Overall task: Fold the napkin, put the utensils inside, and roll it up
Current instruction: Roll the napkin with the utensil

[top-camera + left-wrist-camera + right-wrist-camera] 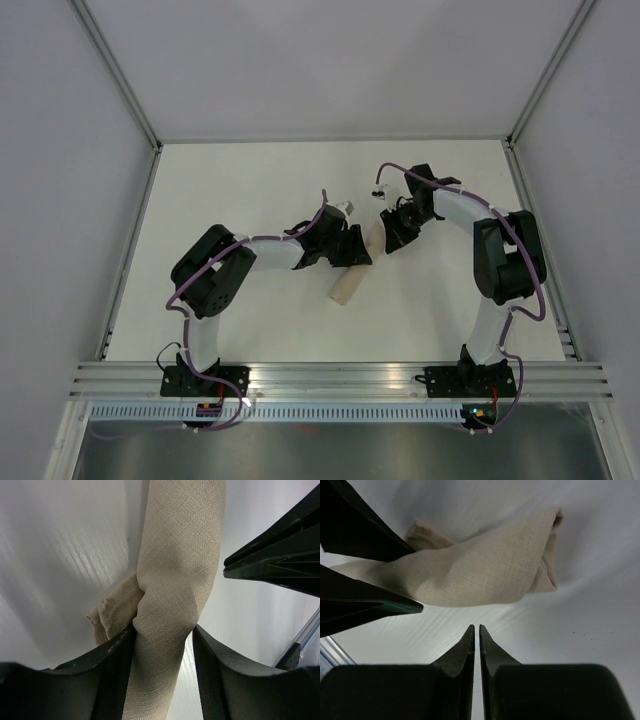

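The left gripper (164,630) is closed on the napkin (180,555). The roll is pinched between its fingers near the middle, probably so that the turns are kept from springing open. The right gripper (475,627) is pressed together, empty, near the napkin's far end. No utensils are seen; they are judged to be wrapped inside the napkin, which lies on the table (250,190).
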